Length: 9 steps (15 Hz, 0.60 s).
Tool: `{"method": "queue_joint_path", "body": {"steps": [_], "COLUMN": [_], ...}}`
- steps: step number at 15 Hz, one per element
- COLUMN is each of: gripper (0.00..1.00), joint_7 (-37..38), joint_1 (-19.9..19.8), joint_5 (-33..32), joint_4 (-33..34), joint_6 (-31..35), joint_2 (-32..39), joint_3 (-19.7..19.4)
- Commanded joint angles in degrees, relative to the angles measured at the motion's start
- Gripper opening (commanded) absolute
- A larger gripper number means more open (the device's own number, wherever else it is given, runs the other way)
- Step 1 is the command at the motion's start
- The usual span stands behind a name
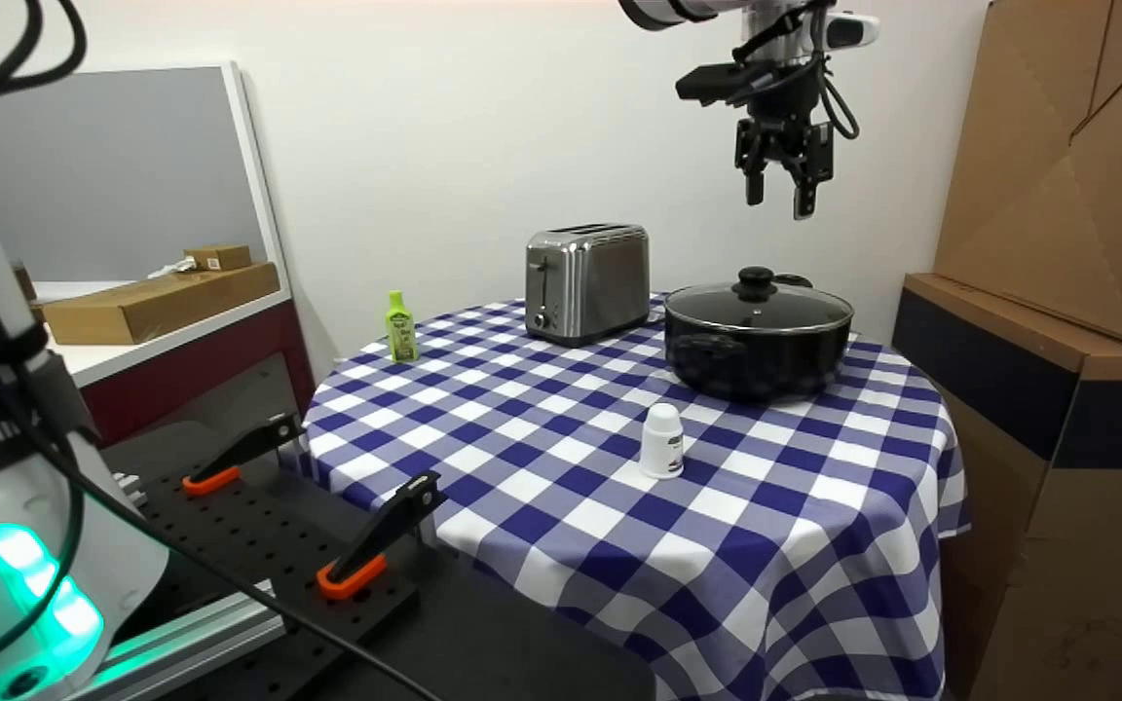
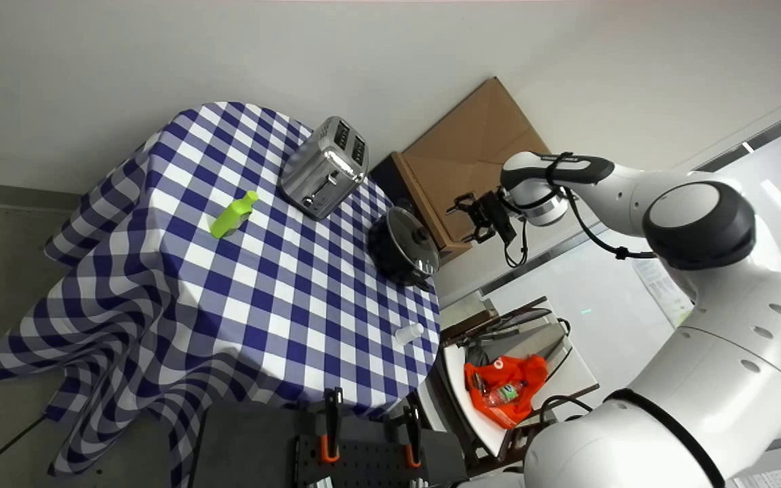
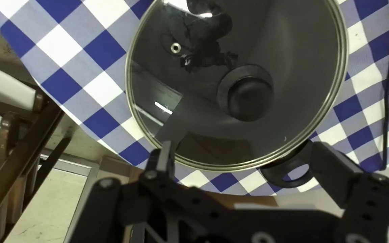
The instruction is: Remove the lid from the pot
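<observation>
The black pot (image 1: 766, 365) stands upright on the checked table. The glass lid (image 1: 717, 310) sits on it, with a metal rim and a black knob (image 1: 755, 282) at its centre. In an exterior view the pot (image 2: 385, 254) and lid (image 2: 405, 234) are also seen. My gripper (image 1: 779, 199) is open and empty, pointing down, well above the lid and slightly to the right of the knob there. In the wrist view the lid (image 3: 302, 67) fills the upper middle, with the knob (image 3: 250, 98) beyond the fingertips (image 3: 241, 148). A pot handle (image 3: 285, 175) shows by one finger.
A silver toaster (image 1: 605, 282) stands beside the pot. A white bottle (image 1: 662, 443) stands in front of it. A green bottle (image 1: 401, 329) is farther off on the table (image 1: 532, 458). Cardboard boxes (image 1: 1058, 175) rise beside the table. Two clamps (image 1: 381, 535) sit near its edge.
</observation>
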Motion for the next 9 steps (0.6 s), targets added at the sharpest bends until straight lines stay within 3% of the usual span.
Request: {"method": "queue_joint_path", "body": {"steps": [1,7,8,9], "gripper": [1.00,1.00,0.92,0.73], "joint_7": [-1.3,-2.4,-2.6,-3.1], "joint_1": [0.7,2.1,2.3,2.6], "joint_5": [-0.2,-0.6,-0.8,-0.9], "joint_4": [11.1,17.5,18.1,18.5], "joint_6": [-5.4,-7.9,-8.3,-8.5], "joint_2": [9.1,16.2,16.9,17.4], "joint_3": [-0.8,-0.1,-0.1,0.0]}}
